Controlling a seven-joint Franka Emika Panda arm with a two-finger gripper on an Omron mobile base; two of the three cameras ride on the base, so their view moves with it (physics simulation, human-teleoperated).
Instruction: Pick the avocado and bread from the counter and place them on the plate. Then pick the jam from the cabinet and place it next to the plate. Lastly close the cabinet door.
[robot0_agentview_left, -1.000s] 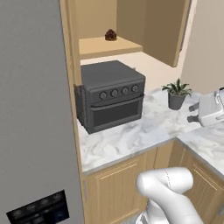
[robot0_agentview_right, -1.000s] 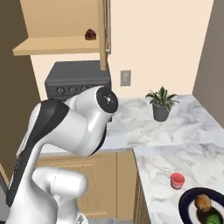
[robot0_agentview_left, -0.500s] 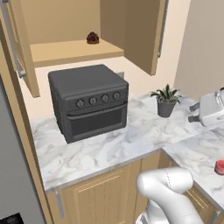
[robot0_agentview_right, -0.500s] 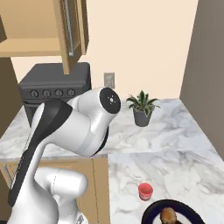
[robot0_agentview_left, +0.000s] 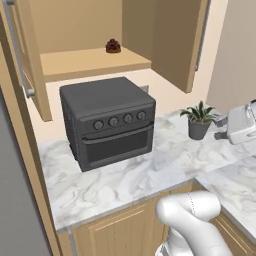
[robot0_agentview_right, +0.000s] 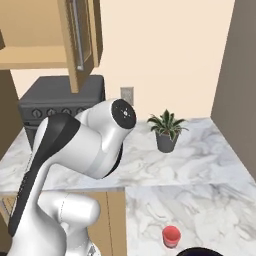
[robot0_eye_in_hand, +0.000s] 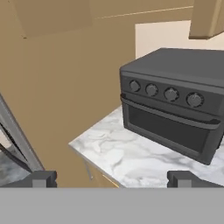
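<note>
— Where's the jam (robot0_agentview_left: 113, 46), and how do you expect it to handle?

— It sits on the shelf inside the open cabinet (robot0_agentview_left: 95, 62), toward the back, above the dark grey oven (robot0_agentview_left: 108, 120). It looks small, squat and knobbly. My guess is a stiff, light jar that could be slick and might break if dropped, so I'd close my fingers across its widest part, low on the body, not on the bumpy top. The shelf is high and the jar is well back from the edge — a long reach for me.

— What is your gripper (robot0_eye_in_hand: 111, 178) doing right now?

— My two fingertips (robot0_eye_in_hand: 43, 178) stand wide apart, with nothing between them. In the hand view I am looking over the counter (robot0_eye_in_hand: 127, 153) at the front of the oven, not at the jar.

— Anything hard to make out?

— Plenty. The plate (robot0_agentview_right: 202, 251) is only a dark sliver at the bottom edge of the right base view, so I can't tell what lies on it. A small red cup (robot0_agentview_right: 171, 236) stands just beside it. The cabinet door (robot0_agentview_right: 80, 42) with its bar handle hangs open — its top is cut off. The jar's lid and exact shape are too small to read, and a potted plant (robot0_agentview_left: 199, 120) sits well off to the right.
</note>
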